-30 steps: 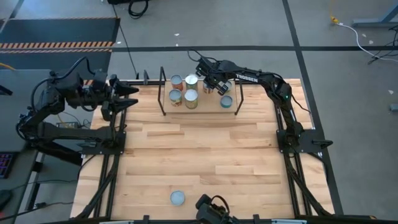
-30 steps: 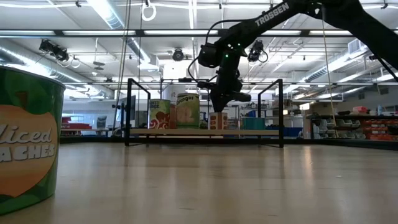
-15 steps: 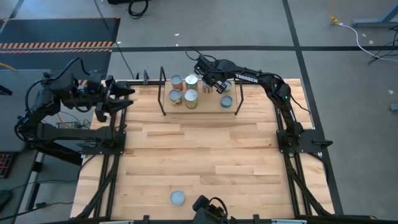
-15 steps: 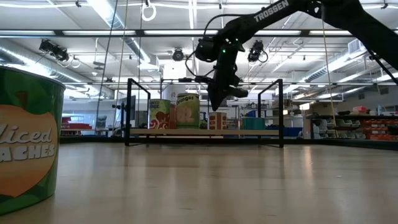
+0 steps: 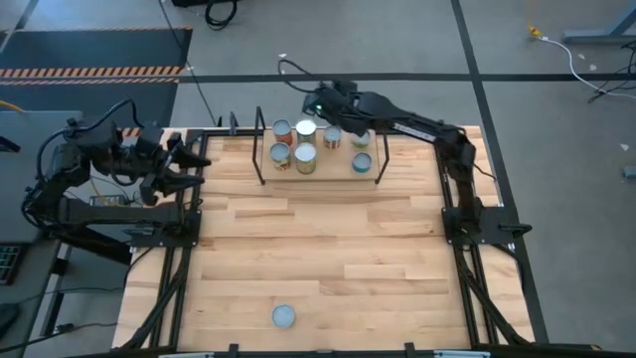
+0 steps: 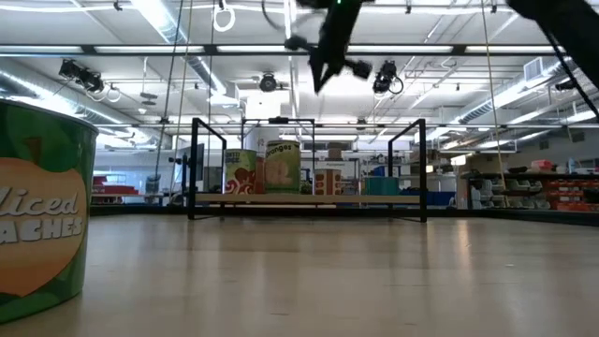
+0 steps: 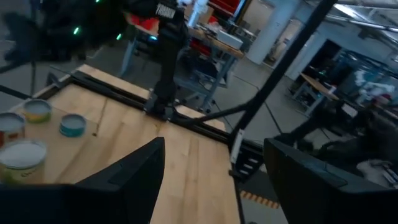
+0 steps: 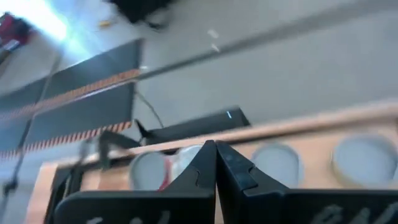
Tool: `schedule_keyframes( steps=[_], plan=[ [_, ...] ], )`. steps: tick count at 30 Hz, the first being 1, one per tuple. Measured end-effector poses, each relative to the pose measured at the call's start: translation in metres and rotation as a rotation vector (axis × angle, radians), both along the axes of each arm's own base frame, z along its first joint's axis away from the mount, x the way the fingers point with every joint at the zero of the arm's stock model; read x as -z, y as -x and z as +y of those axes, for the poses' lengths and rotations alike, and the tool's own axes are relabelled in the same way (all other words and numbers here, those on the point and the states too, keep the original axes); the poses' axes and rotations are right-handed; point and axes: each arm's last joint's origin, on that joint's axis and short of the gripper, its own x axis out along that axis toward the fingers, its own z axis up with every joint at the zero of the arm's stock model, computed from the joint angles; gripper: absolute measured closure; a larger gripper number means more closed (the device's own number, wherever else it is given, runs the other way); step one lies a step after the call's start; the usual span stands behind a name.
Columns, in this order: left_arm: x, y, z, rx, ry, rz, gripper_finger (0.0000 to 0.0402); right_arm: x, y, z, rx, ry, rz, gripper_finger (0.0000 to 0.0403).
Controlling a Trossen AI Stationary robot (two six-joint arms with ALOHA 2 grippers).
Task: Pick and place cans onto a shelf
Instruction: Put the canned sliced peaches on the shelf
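Several cans (image 5: 305, 156) stand upright on the shelf (image 5: 333, 171), a narrow wooden board between black rod uprights at the table's far edge; the low view shows the cans (image 6: 281, 167) on the shelf board (image 6: 374, 198). One more can (image 5: 283, 316) stands alone near the table's front edge and looms large as a green-labelled can (image 6: 42, 215) in the low view. My right gripper (image 5: 316, 103) is shut and empty, high above the shelf's far side (image 6: 320, 75) (image 8: 216, 168). My left gripper (image 5: 194, 159) hangs open and empty at the table's left edge (image 7: 214, 180).
The wooden tabletop (image 5: 328, 249) stretches between the shelf and the lone can. Black frame rails (image 5: 179, 239) run along the table's left and right edges. Cables lie on the floor beyond the far edge.
My right gripper, shut the whole time, has risen steeply from among the cans on the shelf, drifting toward the far edge and rolling at the wrist. The cans stay upright on the board. My left gripper has shifted slightly toward the table's front edge.
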Motion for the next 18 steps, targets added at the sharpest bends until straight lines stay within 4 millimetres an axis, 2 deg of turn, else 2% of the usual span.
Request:
schedule_keyframes(
  steps=[5, 9, 15, 18],
  plan=[
    [0.001, -0.001, -0.001, 0.030, 0.005, 0.006, 0.0127, -0.039, -0.002, 0.058, -0.368, 0.234, 0.155, 0.0394],
    [0.000, -0.001, -0.001, 0.031, 0.001, 0.005, 0.0127, -0.051, -0.011, 0.117, -0.644, 0.326, 0.184, 0.0383],
    [0.001, 0.000, -0.001, 0.054, -0.002, 0.011, 0.0127, -0.037, -0.032, 0.204, -1.026, 0.425, 0.199, 0.0323],
    [0.002, 0.000, -0.001, 0.055, -0.014, 0.022, 0.0127, -0.008, -0.047, 0.246, -1.163, 0.431, 0.256, 0.0274]
  ],
)
